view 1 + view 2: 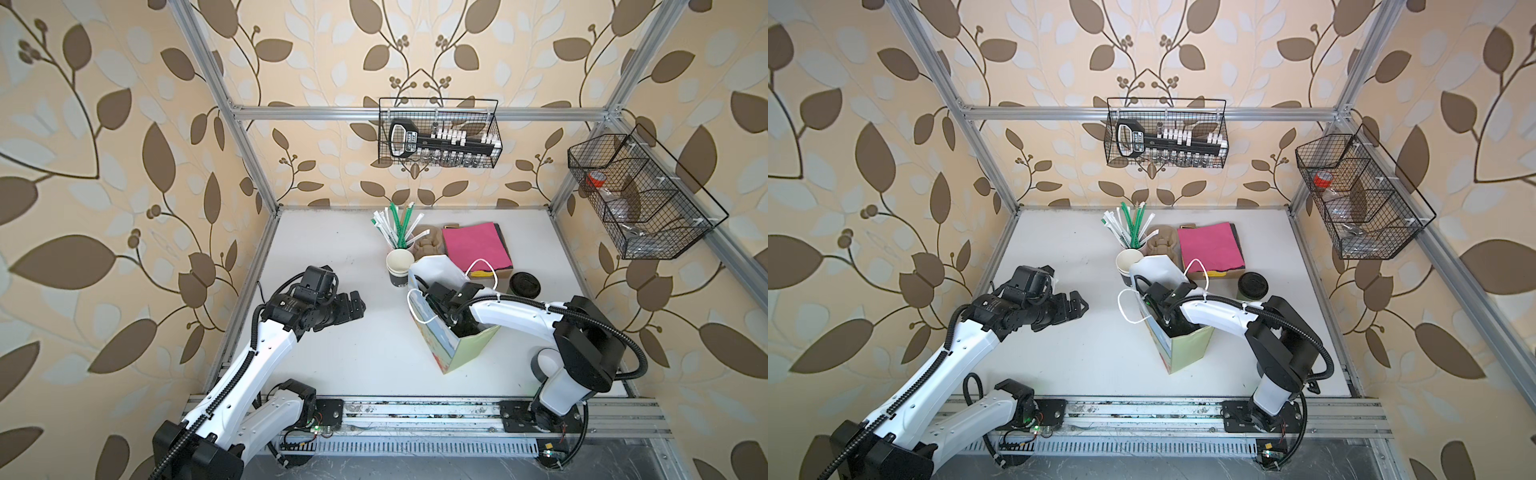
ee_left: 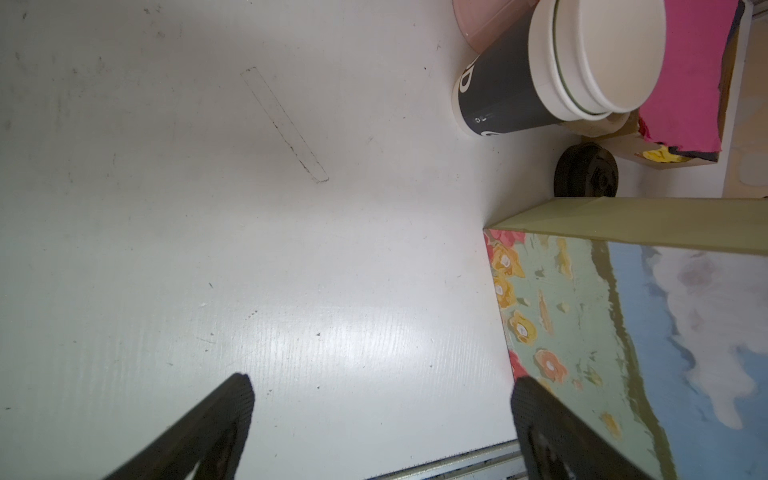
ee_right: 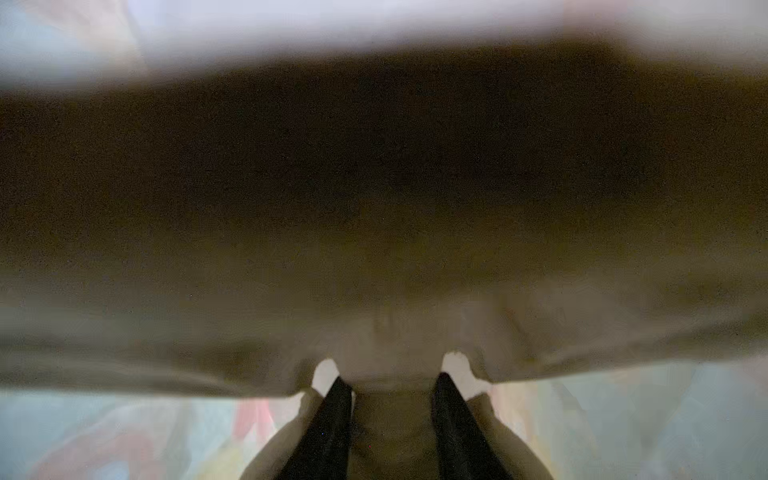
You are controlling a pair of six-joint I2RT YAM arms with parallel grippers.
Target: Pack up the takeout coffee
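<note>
1. Takeout coffee (image 1: pixel 1252 286): a light-green paper cup under a round black lid. It stands upright on the desk (image 1: pixel 332 353), outside the bag. It is just beyond my right arm and beside the box of pink napkins (image 1: pixel 476 245), apart from both grippers.
2. Gift bag (image 1: pixel 469 349): flowered front, light-green side, white cord handles. It stands upright at mid-desk with its mouth open, near the coffee.
3. Right gripper (image 3: pixel 392 380): reached down inside the gift bag. In my wrist view the jaws stand partly apart with a blurred olive shape between them. I cannot tell whether they grip it.
4. Left gripper (image 2: pixel 382 382): hangs over bare desk to the left of the bag. Its jaws are spread to their widest and hold nothing.
5. Stacked paper cups (image 1: pixel 400 266): lidless, dark outside and white inside, just behind the bag.
6. Wrapped straws (image 1: pixel 397 226): green and white, standing in a cup behind the stack.
</note>
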